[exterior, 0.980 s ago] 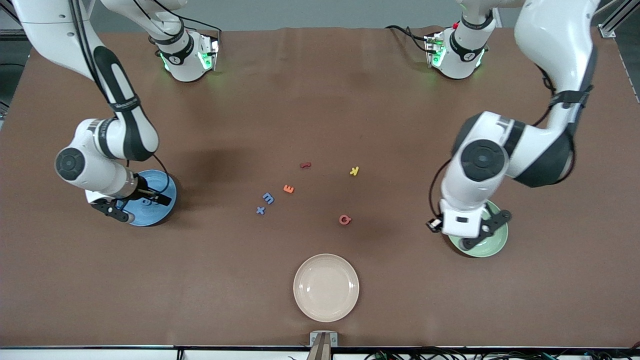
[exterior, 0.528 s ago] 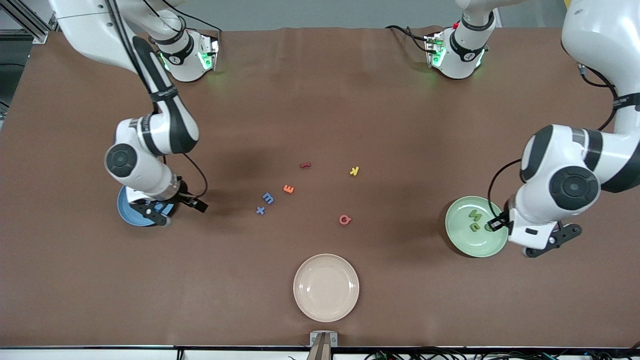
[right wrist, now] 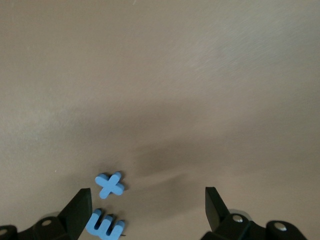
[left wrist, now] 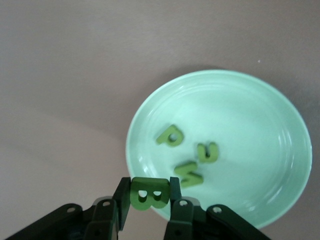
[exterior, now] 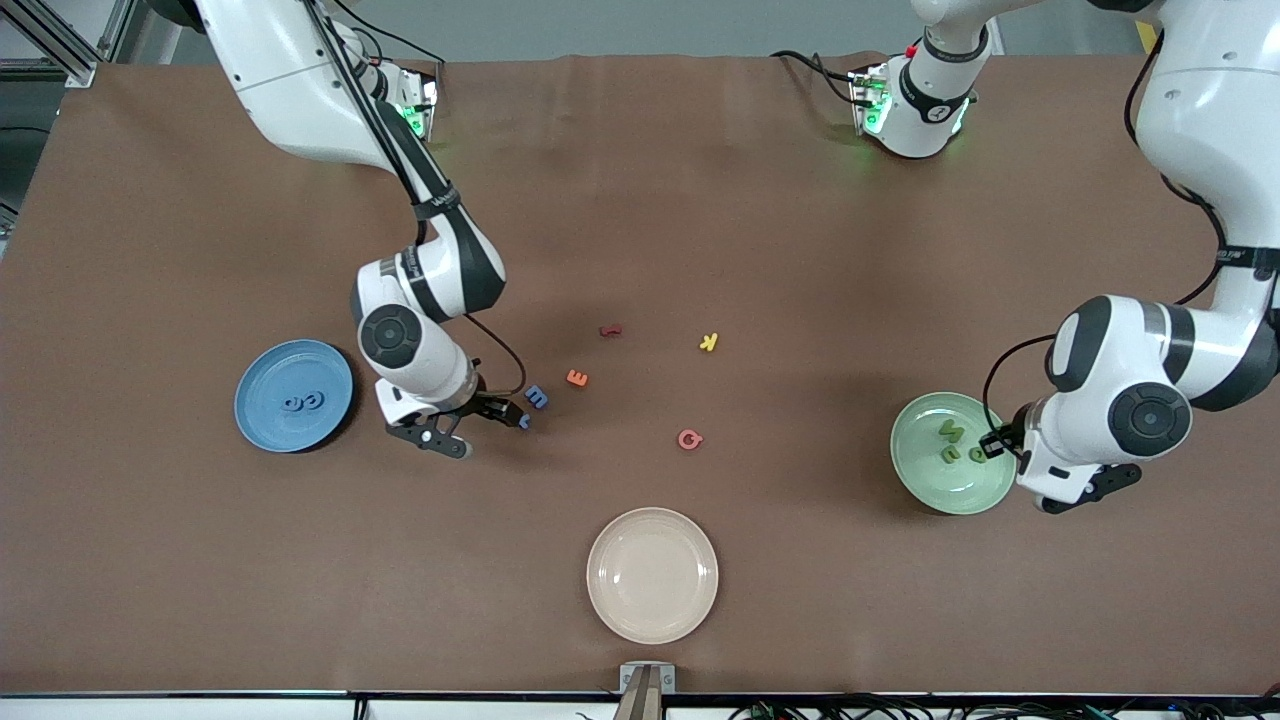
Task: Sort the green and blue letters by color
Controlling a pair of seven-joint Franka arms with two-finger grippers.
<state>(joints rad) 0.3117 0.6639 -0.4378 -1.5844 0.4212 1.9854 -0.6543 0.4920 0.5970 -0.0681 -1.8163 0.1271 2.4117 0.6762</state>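
Note:
My left gripper (left wrist: 148, 188) is shut on a green letter B (left wrist: 148, 193), held just above the rim of the green plate (left wrist: 250, 110) at the side toward the left arm's end. Three green letters (exterior: 949, 441) lie in that plate (exterior: 945, 490). My right gripper (right wrist: 146, 197) hangs open with nothing in it over the table beside a blue X (right wrist: 110, 184) and a blue E (right wrist: 105, 223). The E (exterior: 537, 397) lies near the table's middle; the X (exterior: 523, 422) is partly hidden by the right hand. Two blue letters (exterior: 302, 402) rest in the blue plate (exterior: 270, 375).
A cream plate (exterior: 652, 575) stands near the table's front edge. Scattered at the middle are an orange E (exterior: 577, 378), a dark red letter (exterior: 611, 330), a yellow Y (exterior: 709, 342) and a pinkish-red letter (exterior: 690, 439).
My right arm swung from over the blue plate to the blue letters at the middle, gripper open throughout. My left gripper came across the green plate and down to its rim, still holding the B.

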